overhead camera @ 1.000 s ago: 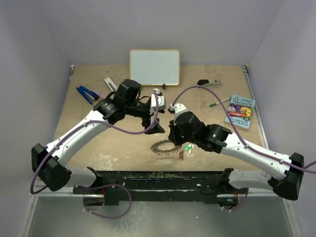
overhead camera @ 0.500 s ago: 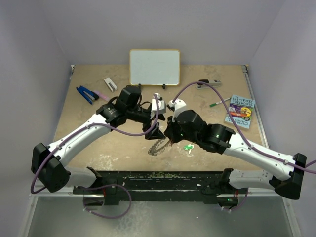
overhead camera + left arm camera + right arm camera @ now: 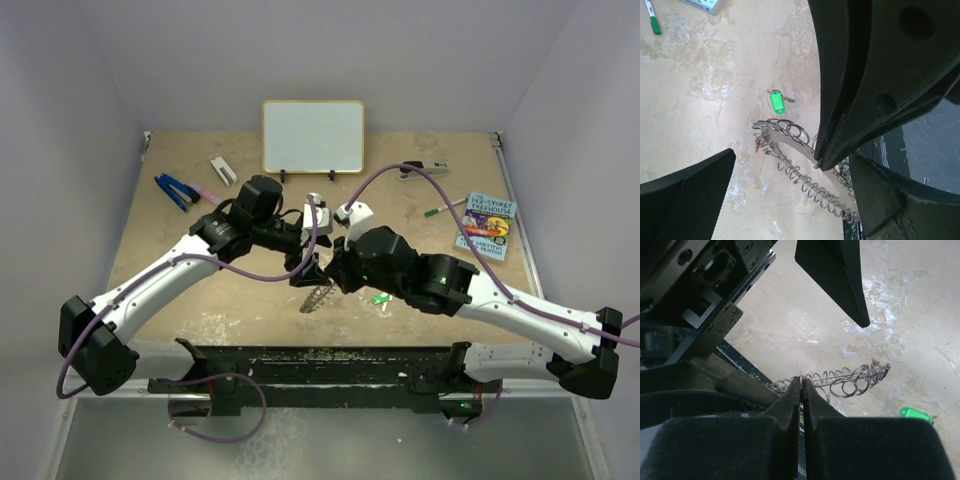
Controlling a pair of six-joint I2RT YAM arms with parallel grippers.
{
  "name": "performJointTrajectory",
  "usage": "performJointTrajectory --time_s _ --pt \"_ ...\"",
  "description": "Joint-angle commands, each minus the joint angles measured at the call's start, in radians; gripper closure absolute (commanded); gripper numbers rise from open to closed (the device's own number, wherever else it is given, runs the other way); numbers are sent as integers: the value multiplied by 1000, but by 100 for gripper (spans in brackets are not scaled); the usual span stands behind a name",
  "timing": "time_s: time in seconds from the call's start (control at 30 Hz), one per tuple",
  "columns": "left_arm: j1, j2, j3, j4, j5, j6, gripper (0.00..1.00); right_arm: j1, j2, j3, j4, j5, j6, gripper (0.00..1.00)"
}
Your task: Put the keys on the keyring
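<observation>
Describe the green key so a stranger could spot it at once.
From the whiteboard, move toward the camera. Right of the silver keyring lies the green key, a tiny flat tag, unlike the long green-capped pen near the book.

The book [image 3: 487, 226] has cover lettering that reads "Storey Treehouse"; no other text is legible.

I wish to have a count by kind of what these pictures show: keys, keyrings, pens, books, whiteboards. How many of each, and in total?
keyring: 1
keys: 2, the green key on the table and the red key, seemingly at the ring's end
pen: 1
book: 1
whiteboard: 1
total: 6
</observation>
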Motion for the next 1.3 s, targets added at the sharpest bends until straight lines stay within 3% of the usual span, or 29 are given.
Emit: performJointTrajectory --time_s 0.0,0.17,0.37,0.73,1.03,1.27 --pt "-4 -48 5 -84 -30 131 2 16 -27 56 54 27 13 100" --pt "-3 -65 27 -141 -92 199 2 26 -31 58 50 27 15 100" --pt "-3 -54 69 -159 -61 216 3 37 -29 64 56 27 15 100" --pt "-4 3 205 -266 189 183 3 56 -29 72 65 60 20 100" --pt "-4 -9 110 -148 156 52 3 77 -33 87 56 92 28 100" --pt "-6 -21 68 -161 71 107 3 84 -41 98 54 99 33 100"
